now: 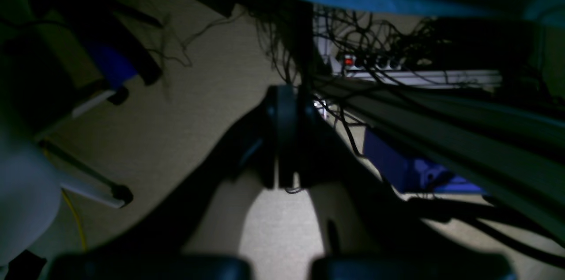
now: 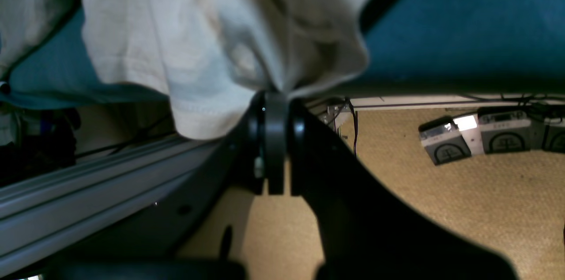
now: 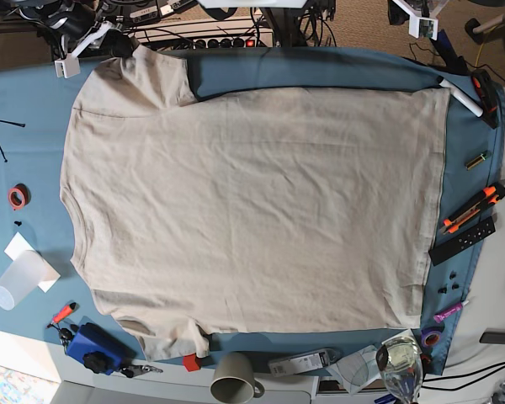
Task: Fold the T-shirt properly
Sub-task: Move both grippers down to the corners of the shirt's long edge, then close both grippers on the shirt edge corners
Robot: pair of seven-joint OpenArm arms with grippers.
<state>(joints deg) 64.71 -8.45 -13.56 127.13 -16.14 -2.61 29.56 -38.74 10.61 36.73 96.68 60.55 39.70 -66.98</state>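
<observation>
- Base view: the big plain beige short-sleeved cotton T-shirt is spread flat over the blue-teal table cloth, collar side toward 9 o'clock and hem toward 3 o'clock. 1 sleeve sticks out at about 11 o'clock, the other down at 7 o'clock.
- Right wrist view: the right gripper has its black jaws pressed together on a bunched bit of the T-shirt, right at the table edge, with a stitched edge of the fabric hanging toward 7 o'clock.
- Left wrist view: pretty dark, but the left gripper looks closed up, jaws together with nothing between them. It's off the table over tan floor, with a tangle of black cables at 12 to 1 o'clock.
- Around the shirt in the base view: an orange-and-black utility knife at 3 o'clock, a grey-green mug at 6 o'clock, a translucent plastic cup at 8 o'clock.
</observation>
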